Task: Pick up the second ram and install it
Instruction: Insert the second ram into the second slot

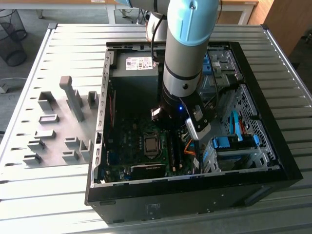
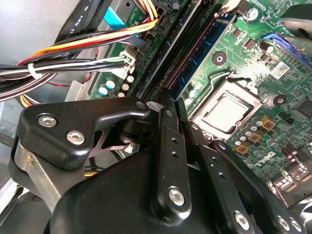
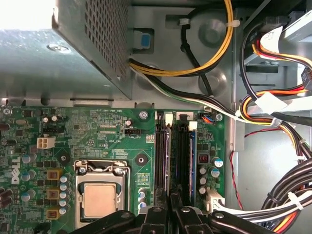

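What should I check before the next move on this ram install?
1. Gripper over the memory slots: ok.
2. Blue ram stick standing in a slot: ok.
3. Stick pressed fully home: cannot tell.
4. White slot latches closed: cannot tell.
5. Cable bundle lying off the slots: ok.

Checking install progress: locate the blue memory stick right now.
The blue memory stick stands in a motherboard slot beside the processor socket, just ahead of the gripper in both wrist views.
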{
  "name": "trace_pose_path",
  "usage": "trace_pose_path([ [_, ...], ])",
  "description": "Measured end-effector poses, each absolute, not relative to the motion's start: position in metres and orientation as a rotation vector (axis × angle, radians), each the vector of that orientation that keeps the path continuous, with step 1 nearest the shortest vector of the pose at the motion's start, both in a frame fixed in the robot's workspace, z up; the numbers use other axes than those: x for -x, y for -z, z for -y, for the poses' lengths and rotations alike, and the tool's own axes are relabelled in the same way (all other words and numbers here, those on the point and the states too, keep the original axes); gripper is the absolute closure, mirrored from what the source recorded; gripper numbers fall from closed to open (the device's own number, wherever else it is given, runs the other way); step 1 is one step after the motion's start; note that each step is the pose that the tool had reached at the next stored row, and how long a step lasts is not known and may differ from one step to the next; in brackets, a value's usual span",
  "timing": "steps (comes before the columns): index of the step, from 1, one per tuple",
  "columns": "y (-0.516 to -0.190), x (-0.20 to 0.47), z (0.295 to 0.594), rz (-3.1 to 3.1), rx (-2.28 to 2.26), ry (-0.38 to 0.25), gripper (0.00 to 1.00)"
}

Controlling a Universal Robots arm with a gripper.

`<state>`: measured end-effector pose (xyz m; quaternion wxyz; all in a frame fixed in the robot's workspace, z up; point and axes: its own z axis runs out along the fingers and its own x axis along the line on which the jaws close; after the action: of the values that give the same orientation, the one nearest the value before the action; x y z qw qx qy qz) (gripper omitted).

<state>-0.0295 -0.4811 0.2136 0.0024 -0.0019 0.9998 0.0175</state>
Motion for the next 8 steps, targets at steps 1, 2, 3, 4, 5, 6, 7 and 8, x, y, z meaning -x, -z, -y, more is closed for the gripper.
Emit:
trace_pose_path([
  [1,-0.2136,0.0295,0.4811,-3.136,0.006,-0.055,0.86],
  [2,-0.2135,0.0295,0.4811,-3.136,0.006,-0.055,0.86],
  [3,-0.2135,0.0295,0.4811,-3.136,0.006,-0.055,0.86],
  [4,-0.2135,0.0295,0.4811,-3.136,0.006,-0.055,0.86],
  [5,-0.2135,0.0295,0.4811,-3.136,0.006,-0.055,0.86],
  [6,-0.2134,0.0295,0.4811,-3.136,0.006,-0.055,0.86],
  [7,-0.2134,0.0295,0.4811,-3.136,0.006,-0.055,0.86],
  [8,-0.2134,0.0295,0.4811,-3.136,0.006,-0.055,0.86],
])
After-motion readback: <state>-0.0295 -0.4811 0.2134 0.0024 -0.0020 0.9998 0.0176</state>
